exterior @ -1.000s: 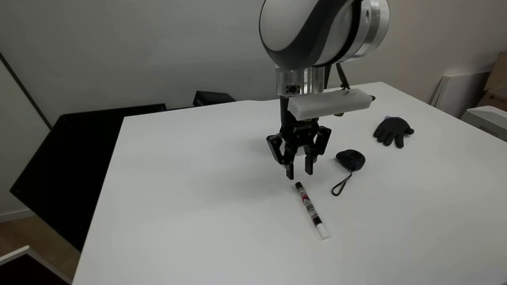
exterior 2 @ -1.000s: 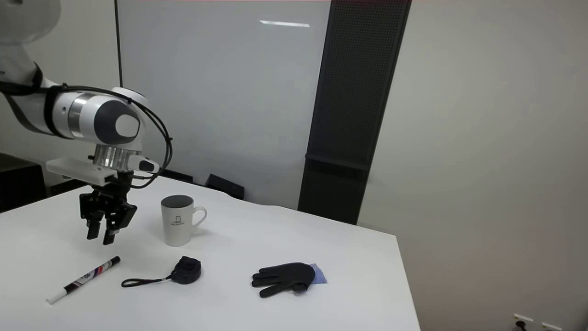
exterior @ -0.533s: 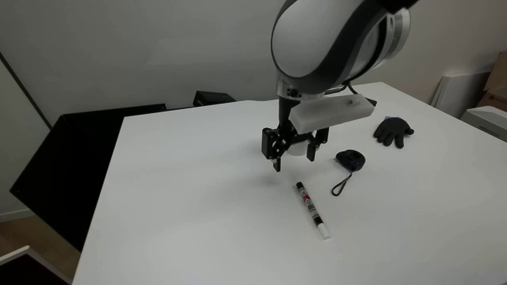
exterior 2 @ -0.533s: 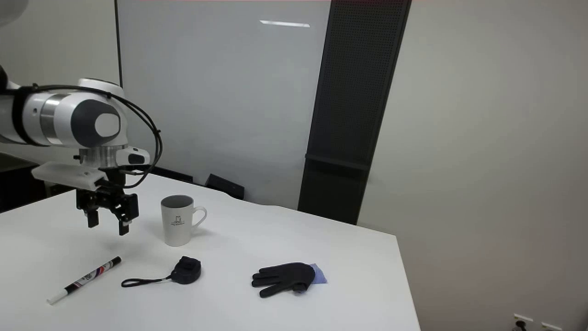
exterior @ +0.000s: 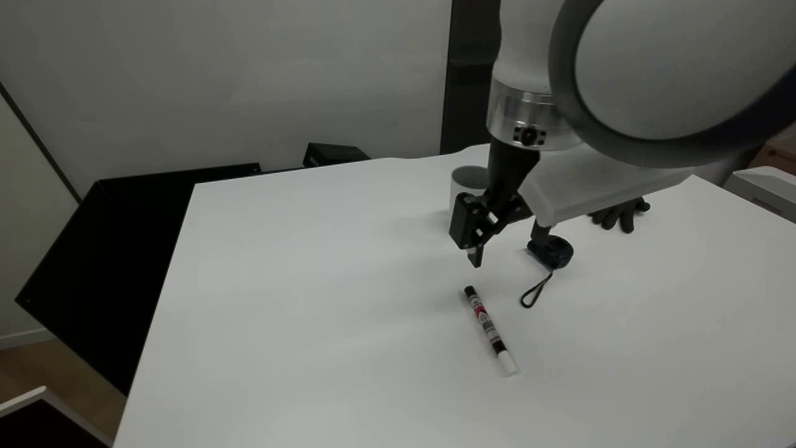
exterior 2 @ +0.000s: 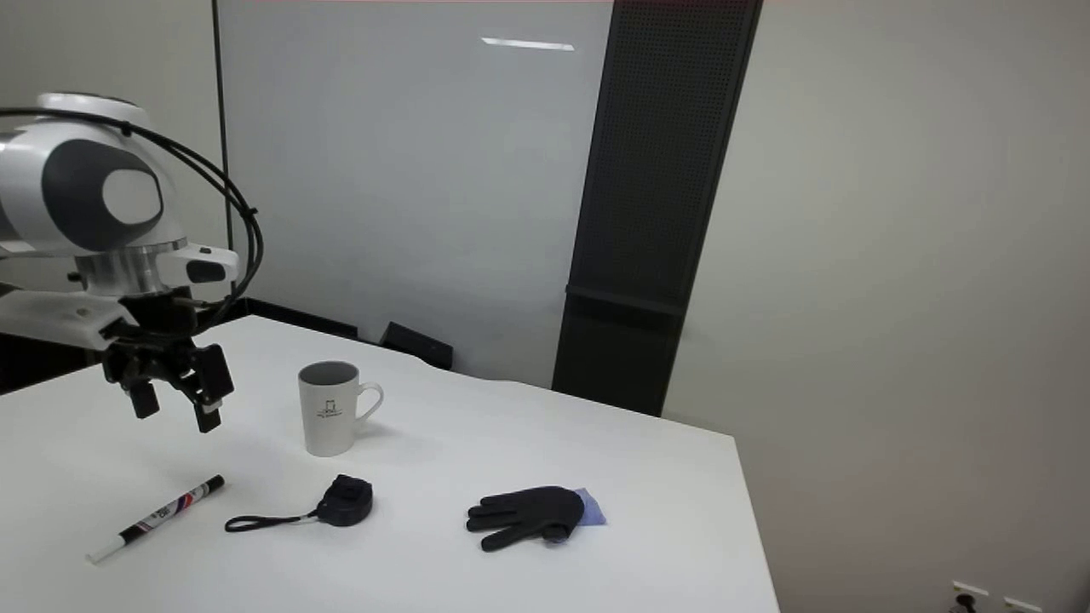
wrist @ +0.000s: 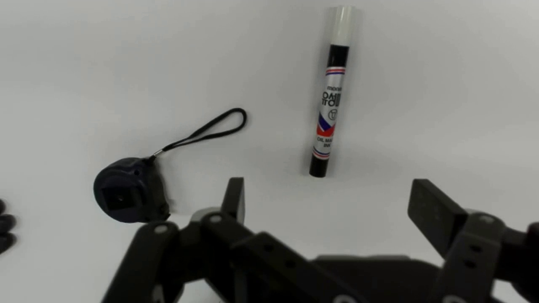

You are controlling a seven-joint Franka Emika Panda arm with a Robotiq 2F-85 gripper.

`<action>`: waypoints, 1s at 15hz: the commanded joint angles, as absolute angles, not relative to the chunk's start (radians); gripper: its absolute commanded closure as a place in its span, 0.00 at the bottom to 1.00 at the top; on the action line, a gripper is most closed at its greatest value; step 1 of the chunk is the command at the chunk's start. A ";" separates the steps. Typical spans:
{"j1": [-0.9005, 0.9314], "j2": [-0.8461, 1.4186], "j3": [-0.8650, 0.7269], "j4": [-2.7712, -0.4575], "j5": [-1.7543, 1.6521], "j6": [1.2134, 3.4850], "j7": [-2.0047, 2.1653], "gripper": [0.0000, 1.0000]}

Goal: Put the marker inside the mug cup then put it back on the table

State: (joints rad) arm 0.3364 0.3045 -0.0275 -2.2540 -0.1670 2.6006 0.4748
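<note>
Gripper (wrist: 327,198), black, two-fingered: fingers (wrist: 438,214) spread wide, table (exterior 2: 477,443) surface visible between them; hangs above table. Marker (wrist: 329,105), black-and-white, red-and-blue label: lying on table outside mug cup (exterior 2: 328,421), black end pointing toward gripper in wrist view. Mug cup, pale, handled, small printed emblem: standing upright on table, apart from marker. Tape measure (wrist: 130,189), black, corded: lying between marker and glove (exterior 2: 528,515), cord loop directed toward marker. Glove, black: lying flat, partly covering blue item (exterior 2: 593,508); partly seen at left edge in wrist view.
</note>
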 commanded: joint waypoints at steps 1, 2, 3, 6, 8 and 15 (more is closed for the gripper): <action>0.316 0.203 -0.025 -2.377 -0.205 2.634 0.528 0.00; 0.298 0.201 -0.009 -2.388 -0.177 2.642 0.496 0.00; 0.286 0.199 0.004 -2.399 -0.154 2.649 0.475 0.00; 0.260 0.218 0.034 -2.414 -0.102 2.667 0.435 0.00; 0.251 0.236 0.045 -2.419 -0.081 2.687 0.422 0.00; 0.263 0.273 0.036 -2.407 -0.090 2.692 0.429 0.00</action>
State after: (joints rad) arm 0.2676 0.2738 0.0314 -2.4076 -0.0894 2.6949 0.4291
